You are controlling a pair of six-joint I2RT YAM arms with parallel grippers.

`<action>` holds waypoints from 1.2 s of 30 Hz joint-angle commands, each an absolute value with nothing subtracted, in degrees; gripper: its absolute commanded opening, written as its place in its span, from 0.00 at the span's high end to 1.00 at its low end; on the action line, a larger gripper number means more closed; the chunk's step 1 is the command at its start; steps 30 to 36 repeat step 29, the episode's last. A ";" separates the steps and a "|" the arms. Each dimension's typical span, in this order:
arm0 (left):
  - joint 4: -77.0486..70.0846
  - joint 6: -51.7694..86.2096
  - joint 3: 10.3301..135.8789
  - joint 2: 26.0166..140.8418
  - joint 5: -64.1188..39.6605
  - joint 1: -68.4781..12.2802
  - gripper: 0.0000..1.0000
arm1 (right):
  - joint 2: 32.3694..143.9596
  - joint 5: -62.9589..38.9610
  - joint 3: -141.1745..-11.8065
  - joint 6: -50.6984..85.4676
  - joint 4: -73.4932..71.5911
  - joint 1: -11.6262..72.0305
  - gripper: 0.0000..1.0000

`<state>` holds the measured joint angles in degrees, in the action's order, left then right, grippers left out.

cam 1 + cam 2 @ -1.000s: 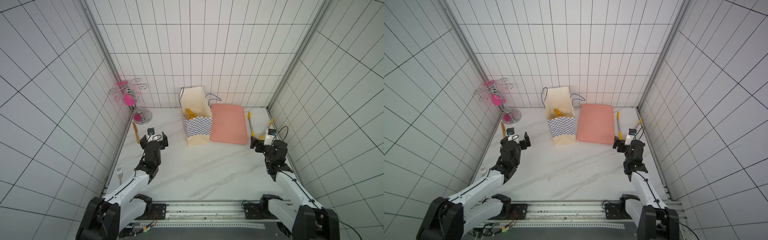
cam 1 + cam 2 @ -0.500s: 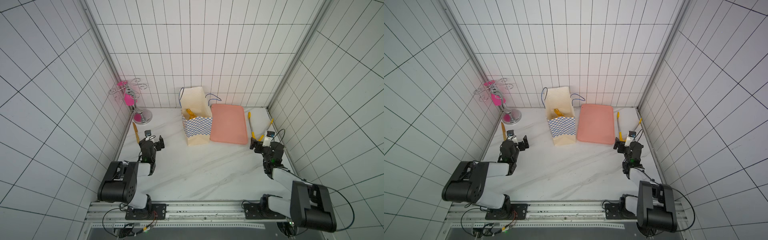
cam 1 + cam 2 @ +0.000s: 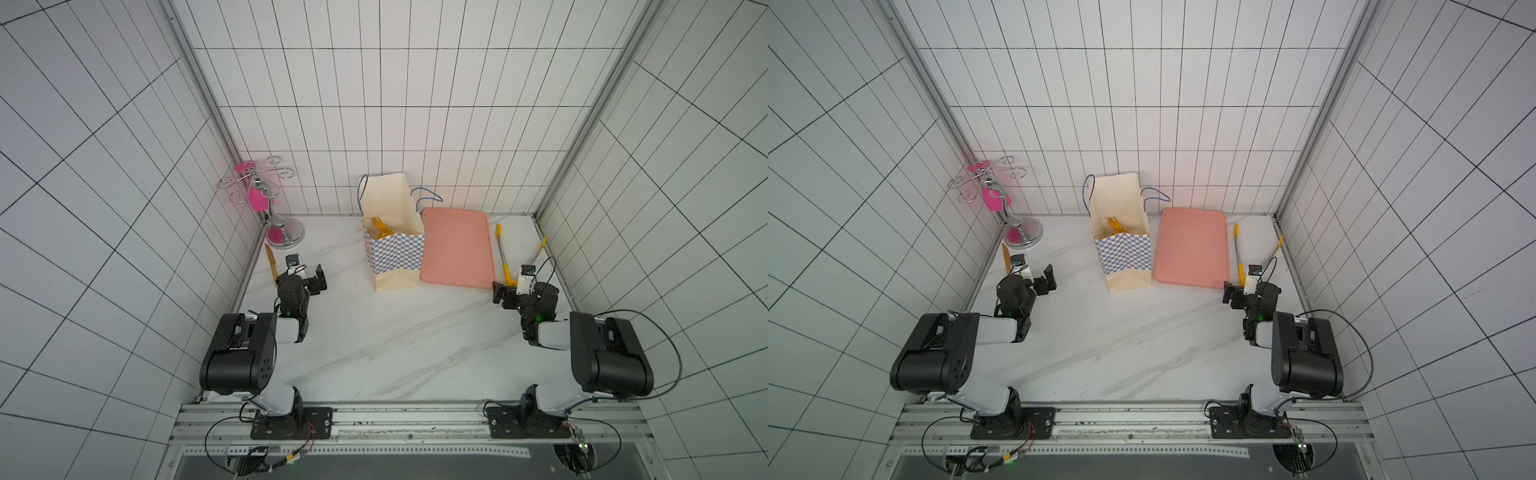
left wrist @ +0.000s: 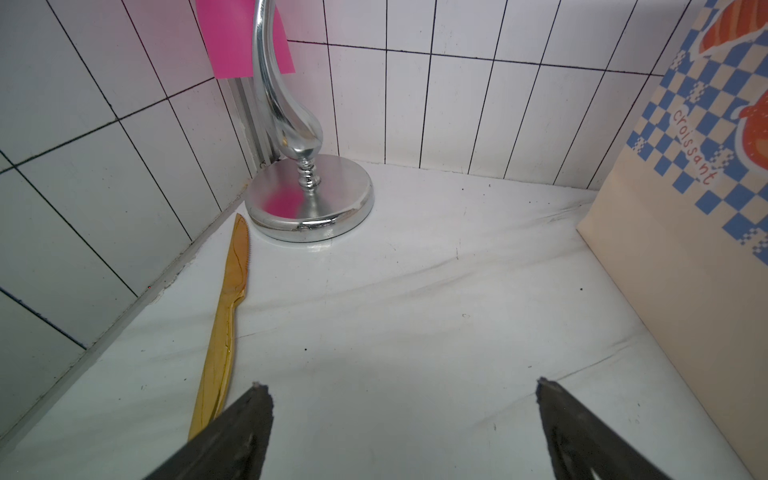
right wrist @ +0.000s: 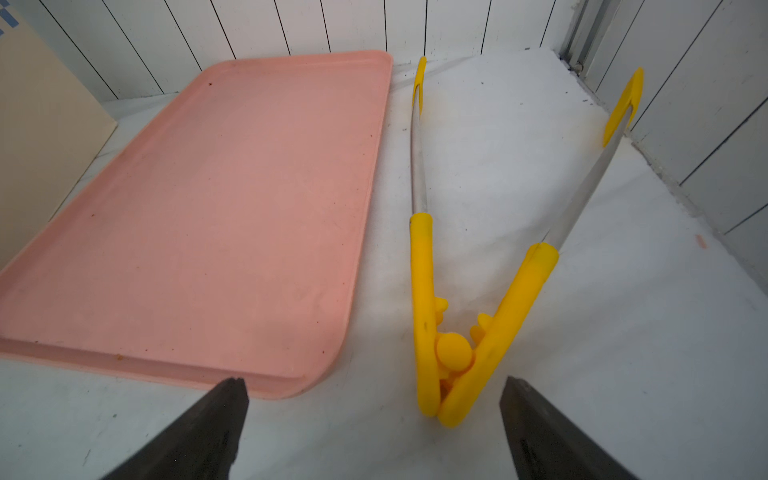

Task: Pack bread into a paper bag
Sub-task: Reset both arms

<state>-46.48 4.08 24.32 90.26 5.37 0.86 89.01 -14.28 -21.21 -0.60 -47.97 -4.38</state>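
My left gripper (image 4: 401, 384) and right gripper (image 5: 372, 380) sit low over the table (image 3: 395, 340), jaws spread wide, holding nothing. Just ahead of my right lie yellow tongs (image 5: 424, 291) beside the pink tray (image 5: 228, 208). Ahead of my left, a gold knife (image 4: 232, 291) lies along the wall. Farther back, the paper bag (image 3: 395, 257) stands upright just beside the tray, with bread (image 3: 380, 226) showing inside.

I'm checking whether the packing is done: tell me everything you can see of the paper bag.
The paper bag stands upright on the marble table, mouth open, near the back wall. It is tall cream paper with a blue-and-white checkered band, orange pastry pictures and the word "croissant", and thin blue cord handles. Golden-orange bread shows inside. The pink tray lies close beside it.
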 commanded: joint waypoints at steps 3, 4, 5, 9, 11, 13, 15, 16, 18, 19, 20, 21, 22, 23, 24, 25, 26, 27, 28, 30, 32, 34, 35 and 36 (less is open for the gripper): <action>-44.56 5.17 25.49 89.54 5.65 1.06 0.01 | 88.25 -12.25 -23.66 -1.40 -49.05 -3.56 0.01; -44.60 5.25 25.53 89.47 5.80 1.02 0.01 | 87.75 -12.28 -24.13 -1.46 -46.71 -3.52 0.01; -44.80 5.22 25.40 89.38 5.86 0.98 0.01 | 88.27 -12.51 -24.13 -1.06 -47.50 -3.62 0.01; -44.67 5.25 25.40 89.38 5.85 1.04 0.01 | 88.13 -12.95 -24.11 -1.14 -47.42 -3.87 0.01; -44.65 5.19 25.49 89.44 5.81 1.06 0.01 | 88.33 -12.87 -23.99 -1.05 -48.20 -3.94 0.01; -44.64 5.19 25.49 89.39 5.86 0.98 0.01 | 88.15 -12.97 -23.99 -1.14 -47.77 -3.87 0.01; -44.12 5.42 25.94 89.66 5.71 1.14 0.01 | 88.17 -12.98 -23.99 -1.14 -47.98 -3.87 0.01; -43.79 5.74 26.23 89.89 4.88 1.56 0.01 | 88.17 -12.96 -23.99 -1.14 -47.86 -3.87 0.01; -43.63 5.80 26.24 89.74 4.21 2.00 0.01 | 88.15 -12.85 -23.99 -1.14 -47.81 -3.87 0.01; -43.66 5.79 26.11 89.65 4.16 2.01 0.01 | 88.15 -12.86 -23.99 -1.14 -47.94 -3.87 0.01; -43.85 5.79 25.93 89.53 4.15 2.01 0.01 | 88.15 -12.91 -23.99 -1.14 -47.84 -3.87 0.01; -43.99 5.78 25.84 89.50 4.19 2.00 0.01 | 88.24 -12.86 -23.99 -1.14 -47.81 -3.87 0.01; -44.11 5.78 25.78 89.54 4.18 1.97 0.01 | 88.25 -12.91 -24.08 -1.15 -47.80 -3.87 0.01; -44.09 5.73 25.76 89.50 4.10 2.01 0.01 | 88.33 -12.89 -24.23 -1.14 -47.60 -3.88 0.01; -44.12 5.71 25.75 89.54 4.09 1.97 0.01 | 88.62 -12.96 -24.77 -1.14 -46.88 -3.93 0.01; -44.08 5.71 25.75 89.47 4.07 1.98 0.01 | 88.79 -12.91 -24.84 -1.12 -46.93 -3.90 0.01; -44.12 5.65 25.75 89.47 4.08 1.98 0.01 | 88.86 -12.94 -24.87 -1.12 -46.93 -3.87 0.01; -44.17 5.71 25.75 89.47 4.05 2.01 0.01 | 88.66 -12.93 -24.73 -1.14 -46.96 -3.87 0.01; -44.12 5.69 25.80 89.47 4.10 1.89 0.01 | 88.35 -12.92 -24.45 -1.26 -47.10 -3.89 0.01; -44.12 5.72 25.75 89.47 4.09 1.98 0.01 | 88.17 -12.90 -24.39 -1.25 -47.11 -3.88 0.01; -44.12 5.72 25.75 89.47 4.09 1.98 0.01 | 88.17 -12.90 -24.39 -1.25 -47.11 -3.88 0.01; -44.12 5.72 25.75 89.47 4.09 1.98 0.01 | 88.17 -12.90 -24.39 -1.25 -47.11 -3.88 0.01; -44.12 5.72 25.75 89.47 4.09 1.98 0.01 | 88.17 -12.90 -24.39 -1.25 -47.11 -3.88 0.01; -44.12 5.72 25.75 89.47 4.09 1.98 0.01 | 88.17 -12.90 -24.39 -1.25 -47.11 -3.88 0.01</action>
